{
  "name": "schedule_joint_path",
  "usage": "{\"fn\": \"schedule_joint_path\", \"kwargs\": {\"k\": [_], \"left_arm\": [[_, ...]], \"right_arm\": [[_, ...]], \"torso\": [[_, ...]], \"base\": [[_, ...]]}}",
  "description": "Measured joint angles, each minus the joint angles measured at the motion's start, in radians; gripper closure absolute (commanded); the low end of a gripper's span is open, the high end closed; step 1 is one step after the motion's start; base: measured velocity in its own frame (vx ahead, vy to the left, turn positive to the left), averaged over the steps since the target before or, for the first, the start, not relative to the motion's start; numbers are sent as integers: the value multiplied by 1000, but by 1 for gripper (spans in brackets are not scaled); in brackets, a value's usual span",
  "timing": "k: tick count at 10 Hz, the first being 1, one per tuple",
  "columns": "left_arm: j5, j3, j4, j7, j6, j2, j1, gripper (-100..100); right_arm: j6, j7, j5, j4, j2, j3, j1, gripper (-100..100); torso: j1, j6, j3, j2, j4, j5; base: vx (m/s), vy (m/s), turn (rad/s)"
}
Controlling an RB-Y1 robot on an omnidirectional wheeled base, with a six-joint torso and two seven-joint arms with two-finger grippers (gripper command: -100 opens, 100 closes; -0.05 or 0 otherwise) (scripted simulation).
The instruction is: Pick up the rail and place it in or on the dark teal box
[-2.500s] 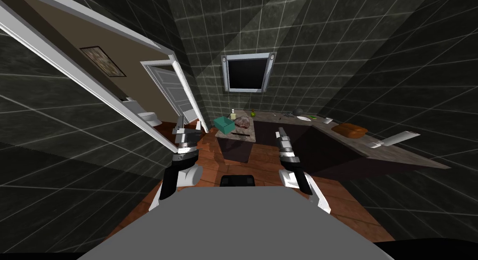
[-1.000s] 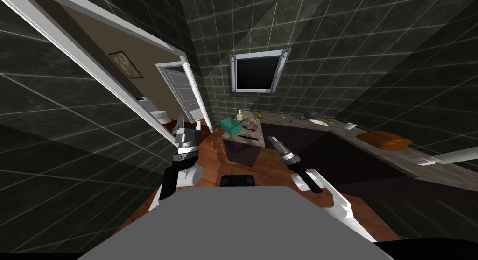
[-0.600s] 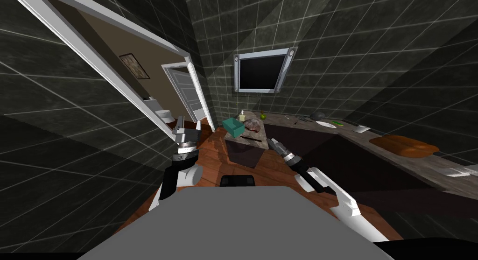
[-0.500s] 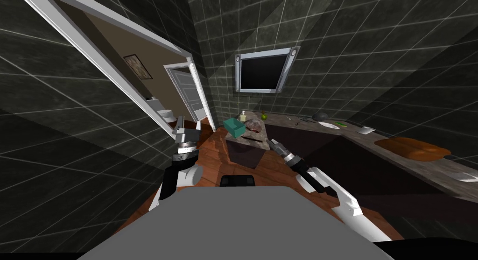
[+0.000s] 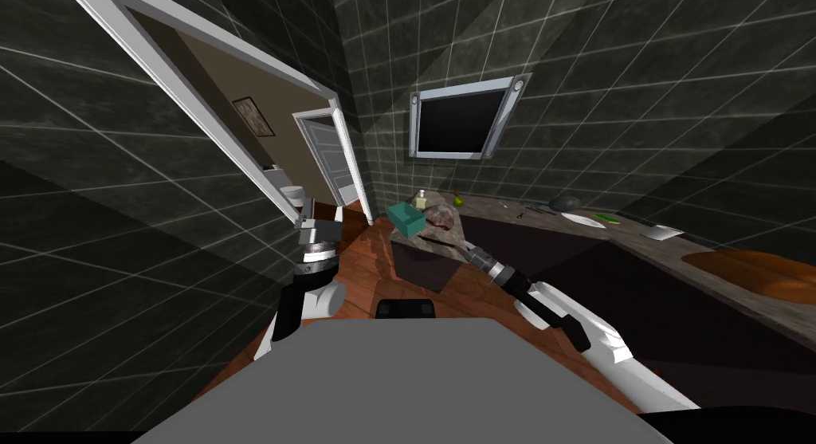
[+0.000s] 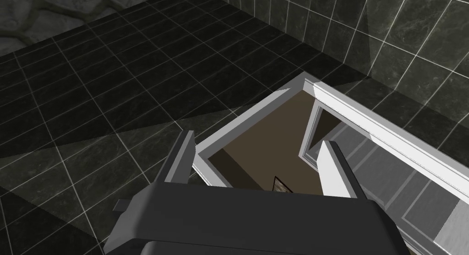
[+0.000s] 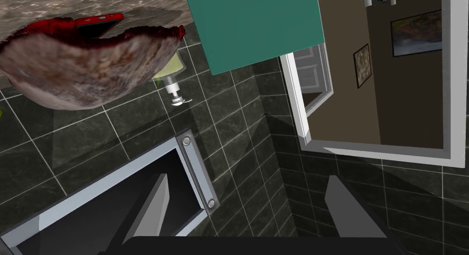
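A small stone-topped table (image 5: 446,233) stands ahead. On it the dark teal box (image 5: 406,219) sits at the left end, with a mottled reddish-brown lump (image 5: 441,215) beside it. The rail (image 5: 436,240), a thin dark bar, lies near the table's front edge. My right gripper (image 5: 464,247) reaches out to that front edge. Its wrist view looks past open, empty fingers (image 7: 153,206) at the teal box (image 7: 256,28) and the lump (image 7: 91,78). My left gripper (image 5: 317,222) is held up near the doorway, its fingers (image 6: 183,158) open and empty.
A long dark counter (image 5: 717,288) runs along the right, carrying an orange-brown object (image 5: 757,272), a white plate (image 5: 583,218) and a dark bowl (image 5: 566,202). An open doorway (image 5: 319,168) is at the left. A soap bottle (image 5: 420,198) stands behind the box.
My view has swung so the table and doorway shifted right. My right arm has stretched forward and its gripper has come up to the table's front edge. The left arm has stayed put.
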State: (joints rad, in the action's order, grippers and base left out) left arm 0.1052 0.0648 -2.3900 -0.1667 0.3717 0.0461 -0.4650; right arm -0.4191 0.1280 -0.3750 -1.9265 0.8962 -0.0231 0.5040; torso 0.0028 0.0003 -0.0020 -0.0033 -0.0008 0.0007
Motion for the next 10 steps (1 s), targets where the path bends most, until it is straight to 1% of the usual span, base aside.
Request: {"fn": "schedule_joint_path", "kwargs": {"k": [1,3,4,5,6,7,8,9,10], "left_arm": [[0,0,0,0,0,0,0,0],[0,0,0,0,0,0,0,0],[0,0,0,0,0,0,0,0],[0,0,0,0,0,0,0,0],[0,0,0,0,0,0,0,0],[0,0,0,0,0,0,0,0],[0,0,0,0,0,0,0,0],[0,0,0,0,0,0,0,0],[0,0,0,0,0,0,0,0]], "right_arm": [[-1,0,-3,1,19,-3,-1,-100],[-4,-1,-22,20,75,-19,0,-100],[-5,-1,-36,33,102,-34,-1,-100],[-5,-3,-42,36,132,-40,1,-100],[-3,-4,-56,46,159,-57,-2,-100],[-1,-7,-62,50,190,-65,-3,-100],[-3,-8,-63,55,208,-66,-3,-100],[-6,-13,-71,70,240,-81,-11,-100],[-8,-16,-75,74,267,-85,-7,-100]], "torso": [[-1,0,1,2,0,0],[0,0,1,1,0,0],[0,-1,0,0,0,0],[-1,0,0,0,0,0],[0,-1,0,0,0,0],[0,0,0,0,0,0],[-1,0,1,2,0,0],[0,-1,1,1,0,0],[-1,0,1,1,0,0]], "base": [[37,38,121],[47,35,138],[48,26,88],[55,36,188],[49,33,85],[19,16,-18],[37,30,173],[38,20,104],[54,38,203]]}}
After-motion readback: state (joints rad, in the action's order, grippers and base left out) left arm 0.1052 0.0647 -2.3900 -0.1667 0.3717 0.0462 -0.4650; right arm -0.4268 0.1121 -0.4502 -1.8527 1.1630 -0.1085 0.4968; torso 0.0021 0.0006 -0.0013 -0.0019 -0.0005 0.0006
